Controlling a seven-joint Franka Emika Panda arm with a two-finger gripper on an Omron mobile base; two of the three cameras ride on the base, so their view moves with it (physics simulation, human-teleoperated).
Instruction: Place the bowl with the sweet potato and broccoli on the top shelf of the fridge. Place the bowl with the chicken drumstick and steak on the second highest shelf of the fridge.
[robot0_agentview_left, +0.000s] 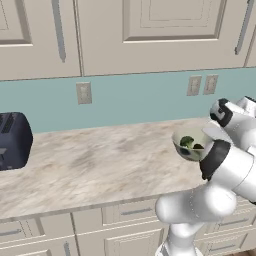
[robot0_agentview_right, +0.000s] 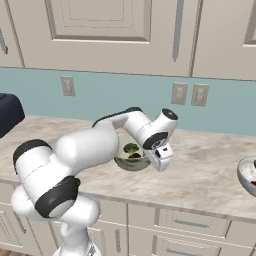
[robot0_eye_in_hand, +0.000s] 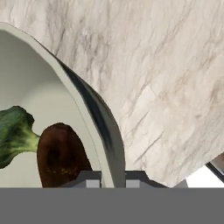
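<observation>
The 2 fingertips (robot0_eye_in_hand: 89, 178) pinch the rim of the bowl with sweet potato and broccoli (robot0_agentview_right: 131, 161), apparently clamped to lift it from the counter (robot0_agentview_right: 200, 175) fridgeward

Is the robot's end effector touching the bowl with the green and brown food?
Touching. In the hand view the end effector is shut on the rim of the bowl, one finger tip on each side of it.
</observation>
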